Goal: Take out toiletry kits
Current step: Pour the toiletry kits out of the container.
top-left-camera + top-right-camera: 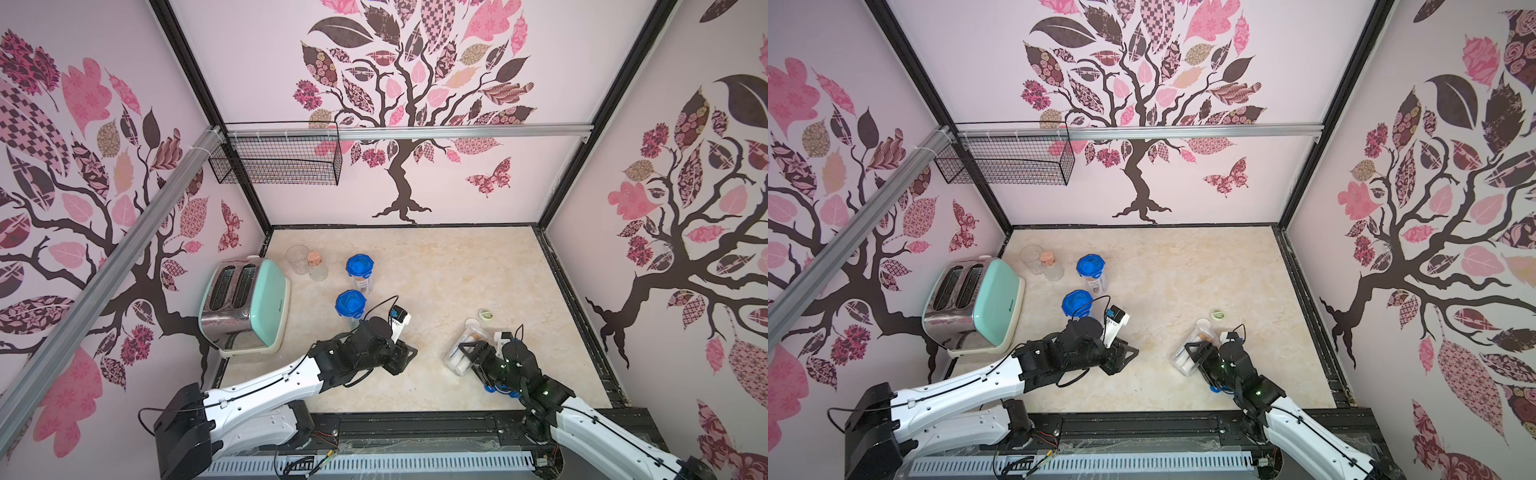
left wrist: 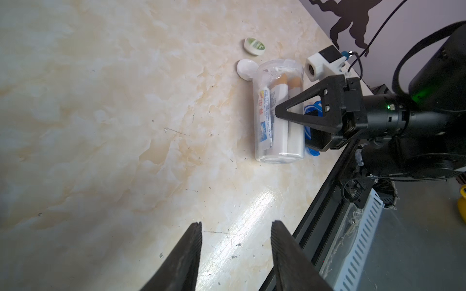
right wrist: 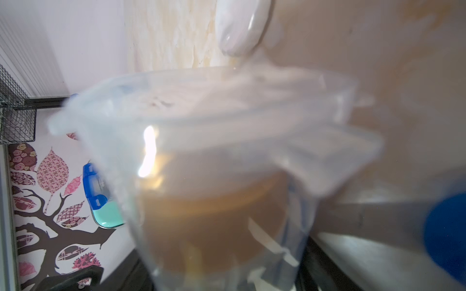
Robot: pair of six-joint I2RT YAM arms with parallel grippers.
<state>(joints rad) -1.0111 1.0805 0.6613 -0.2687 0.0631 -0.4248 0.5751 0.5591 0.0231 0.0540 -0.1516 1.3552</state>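
An open clear canister (image 1: 459,349) (image 1: 1187,353) (image 2: 277,153) lies on its side at the right of the table. It holds toiletry kit items: white bottles (image 2: 296,141) with yellow caps and a toothpaste tube (image 2: 264,113). My right gripper (image 1: 468,353) (image 1: 1197,353) (image 2: 290,126) is shut on this canister, which fills the blurred right wrist view (image 3: 227,151). A white and green tub (image 1: 485,314) (image 1: 1217,314) (image 2: 254,45) and a white tub (image 2: 246,69) lie on the table by the canister's mouth. My left gripper (image 1: 405,353) (image 2: 237,224) hangs open and empty over the middle of the table.
A loose blue lid (image 1: 500,389) (image 2: 311,110) lies under the right arm. Two closed canisters with blue lids (image 1: 359,268) (image 1: 351,303) stand behind the left arm. A mint toaster (image 1: 245,307), a clear cup (image 1: 297,257) and a cork-stoppered jar (image 1: 316,266) stand at the left. A wire basket (image 1: 278,158) hangs on the back rail.
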